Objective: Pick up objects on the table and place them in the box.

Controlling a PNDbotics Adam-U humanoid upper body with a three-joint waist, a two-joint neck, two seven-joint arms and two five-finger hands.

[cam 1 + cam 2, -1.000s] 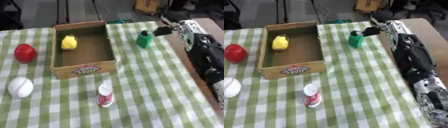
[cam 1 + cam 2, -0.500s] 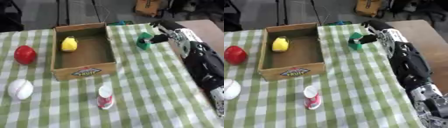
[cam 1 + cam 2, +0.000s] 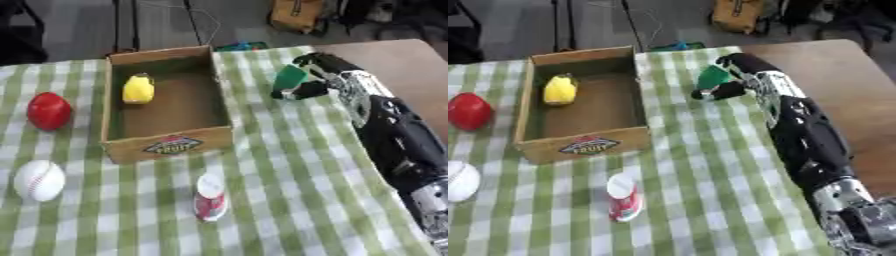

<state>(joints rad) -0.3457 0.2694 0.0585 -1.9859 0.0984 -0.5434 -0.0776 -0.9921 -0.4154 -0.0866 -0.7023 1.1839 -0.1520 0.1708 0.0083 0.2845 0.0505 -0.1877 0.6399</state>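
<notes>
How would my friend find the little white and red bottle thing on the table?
Start at the cardboard box on the checked cloth and look just in front of its labelled front wall. The small bottle stands there alone, to the right of the white baseball. It is the only thing that is white on top and red below.

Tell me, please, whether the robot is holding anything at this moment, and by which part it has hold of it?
No: the right hand is open around the green object, fingers over its top and thumb by its lower end. The left hand is out of view.
</notes>
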